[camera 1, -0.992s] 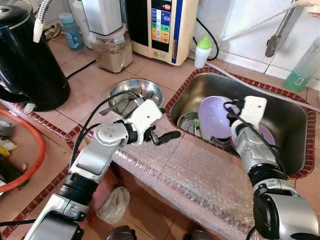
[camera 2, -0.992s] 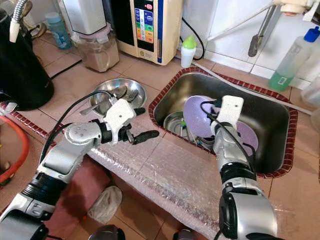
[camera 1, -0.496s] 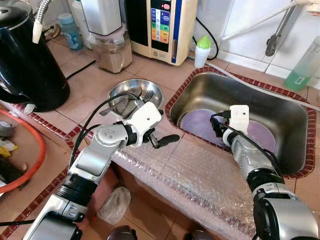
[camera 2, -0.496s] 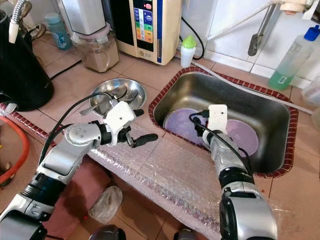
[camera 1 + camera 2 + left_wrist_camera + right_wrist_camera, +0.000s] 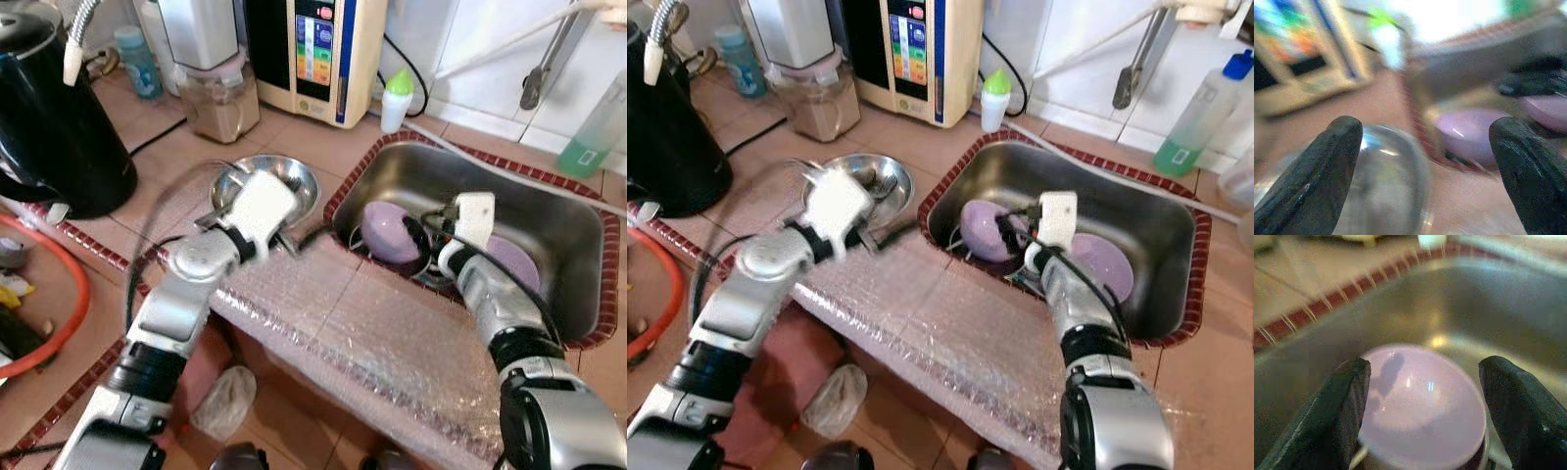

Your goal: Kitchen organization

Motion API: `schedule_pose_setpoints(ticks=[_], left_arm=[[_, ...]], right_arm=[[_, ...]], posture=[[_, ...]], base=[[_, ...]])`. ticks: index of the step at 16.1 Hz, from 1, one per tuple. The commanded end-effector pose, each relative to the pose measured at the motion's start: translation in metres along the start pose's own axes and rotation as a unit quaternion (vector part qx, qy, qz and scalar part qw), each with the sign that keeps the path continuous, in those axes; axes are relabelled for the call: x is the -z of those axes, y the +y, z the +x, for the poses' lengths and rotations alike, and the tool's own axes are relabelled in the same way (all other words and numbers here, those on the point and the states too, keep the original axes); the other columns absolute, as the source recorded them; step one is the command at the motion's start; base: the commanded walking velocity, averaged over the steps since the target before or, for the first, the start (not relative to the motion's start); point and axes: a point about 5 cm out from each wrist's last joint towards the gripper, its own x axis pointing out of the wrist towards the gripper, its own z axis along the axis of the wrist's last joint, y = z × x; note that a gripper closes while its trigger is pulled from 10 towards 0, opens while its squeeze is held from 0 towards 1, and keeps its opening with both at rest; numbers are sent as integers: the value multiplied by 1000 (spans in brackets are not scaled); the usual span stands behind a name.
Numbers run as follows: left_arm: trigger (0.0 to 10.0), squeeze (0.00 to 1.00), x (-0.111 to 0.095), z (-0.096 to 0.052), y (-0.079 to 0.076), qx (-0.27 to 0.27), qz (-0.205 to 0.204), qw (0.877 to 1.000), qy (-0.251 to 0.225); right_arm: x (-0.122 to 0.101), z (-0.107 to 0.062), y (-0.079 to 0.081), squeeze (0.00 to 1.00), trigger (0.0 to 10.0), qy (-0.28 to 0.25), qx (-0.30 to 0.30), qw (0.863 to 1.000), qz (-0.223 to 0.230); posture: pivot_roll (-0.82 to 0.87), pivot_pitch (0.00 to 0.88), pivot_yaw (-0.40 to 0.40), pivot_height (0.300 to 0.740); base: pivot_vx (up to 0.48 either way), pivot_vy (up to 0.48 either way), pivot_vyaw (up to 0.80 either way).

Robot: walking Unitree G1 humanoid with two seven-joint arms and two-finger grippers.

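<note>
A purple bowl (image 5: 389,233) lies upside down in the left part of the steel sink (image 5: 563,211), with a purple plate (image 5: 516,260) flat on the sink floor to its right. My right gripper (image 5: 428,231) is down in the sink, right beside the bowl. In the right wrist view it (image 5: 1425,364) is open, and the bowl's dome (image 5: 1422,406) lies just beyond its fingertips. My left gripper (image 5: 299,235) is blurred and hovers at the near rim of a steel bowl (image 5: 269,179) holding cutlery. In the left wrist view it (image 5: 1425,132) is open and holds nothing.
Bubble wrap (image 5: 392,338) covers the counter's front edge. A black kettle (image 5: 49,108), a blender (image 5: 216,88), a water machine (image 5: 313,49) and a green-capped bottle (image 5: 397,98) stand at the back. A green soap bottle (image 5: 598,132) is behind the sink. An orange-rimmed basin (image 5: 69,304) sits at the lower left.
The purple dish that stood tilted at my right gripper has gone down into the sink; a bowl now lies dome-up there. My left gripper swung back toward the steel bowl.
</note>
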Motion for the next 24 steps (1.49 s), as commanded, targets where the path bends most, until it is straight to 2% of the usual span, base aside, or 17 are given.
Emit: schedule_pose_setpoints(ticks=[1,3,5,6,7,9,10,13,15,16,17,18,19,20,24], left_arm=[[10000,1000,-2,-6,7,-35,7,999,-13],[10000,1000,0,-22,4,-93,7,995,-41],[10000,1000,1,-33,-2,-128,2,990,-61],[10000,1000,1,-38,-5,-143,6,987,-71],[10000,1000,2,-46,-9,-168,5,983,-78],[10000,0,10,-54,-9,-205,1,977,-67],[10000,0,19,-59,-10,-225,-6,973,-52],[10000,0,39,-58,-16,-242,-39,969,-22],[10000,0,47,-48,-25,-215,-42,976,-13],[10000,0,49,-46,-27,-211,-42,977,-10],[10000,0,52,-45,-29,-207,-44,977,-7],[7451,0,55,-44,-33,-203,-50,978,-2],[3608,0,58,-43,-34,-202,-52,978,2],[0,0,61,-42,-34,-202,-56,978,7],[0,0,65,-38,-33,-206,-61,977,8]], right_arm=[[3,-3,0,0,10000,0,3,1000,-12],[6,-9,19,0,10000,-32,-42,997,-59],[2,-12,33,0,10000,-73,-47,995,-56],[3,-14,39,0,10000,-72,-49,994,-65],[10,-17,44,0,10000,-49,-63,996,-28],[12,-20,50,0,10000,-55,-71,996,28],[13,-21,50,0,10000,-58,-51,997,13],[5,-24,70,0,10000,-69,-77,994,22],[0,-29,81,0,10000,-80,-109,991,15],[0,-29,82,0,10000,-80,-111,991,7],[2,-30,82,0,10000,-74,-113,991,21],[2,-30,80,0,10000,-69,-103,992,28],[0,-30,79,0,10000,-71,-99,992,33],[-2,-32,82,0,10000,-70,-120,989,43],[-5,-44,100,0,10000,-54,-224,972,41]], posture=[[51,22,41,740],[44,27,21,740],[49,27,7,740],[49,27,7,740],[52,24,-5,740],[52,24,-5,740],[52,24,-5,740],[45,31,-26,740],[34,35,-27,740],[31,35,-27,740],[28,34,-27,740],[23,34,-24,740],[22,34,-22,740],[20,33,-21,740],[16,30,-16,740]], base=[[0,0,0],[0,0,0],[0,0,0],[0,0,0],[0,0,0],[0,0,0],[0,0,0],[0,0,0],[0,0,0],[0,0,0],[0,0,0],[0,0,0],[0,0,0],[0,0,0],[0,0,0]])
